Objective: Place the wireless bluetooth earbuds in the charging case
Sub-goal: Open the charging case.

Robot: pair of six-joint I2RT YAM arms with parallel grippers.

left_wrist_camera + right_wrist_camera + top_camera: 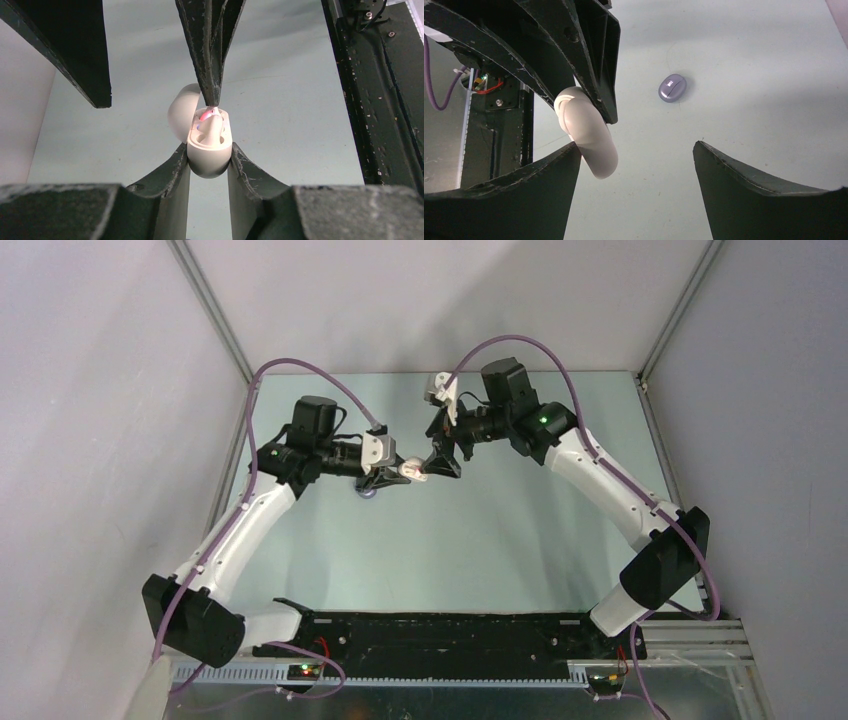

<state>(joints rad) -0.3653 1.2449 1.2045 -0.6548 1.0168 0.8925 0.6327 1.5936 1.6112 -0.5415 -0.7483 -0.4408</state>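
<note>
The white charging case (209,161) has its lid (180,111) swung open, and a pink-red light (206,116) glows inside. My left gripper (209,165) is shut on the case's rounded bottom and holds it above the table (408,469). My right gripper (635,150) is open, with nothing between its fingers. One of its fingertips (212,97) touches the case's open top. In the right wrist view the case (591,142) sits against that finger. A white shape lies inside the case; I cannot tell whether it is an earbud. No loose earbud shows.
An oval, domed lilac-grey thing (672,88) lies on the pale green table, just below my left gripper in the top view (369,493). Grey walls with metal corner posts (215,310) enclose the table. A black base rail (450,635) runs along the near edge.
</note>
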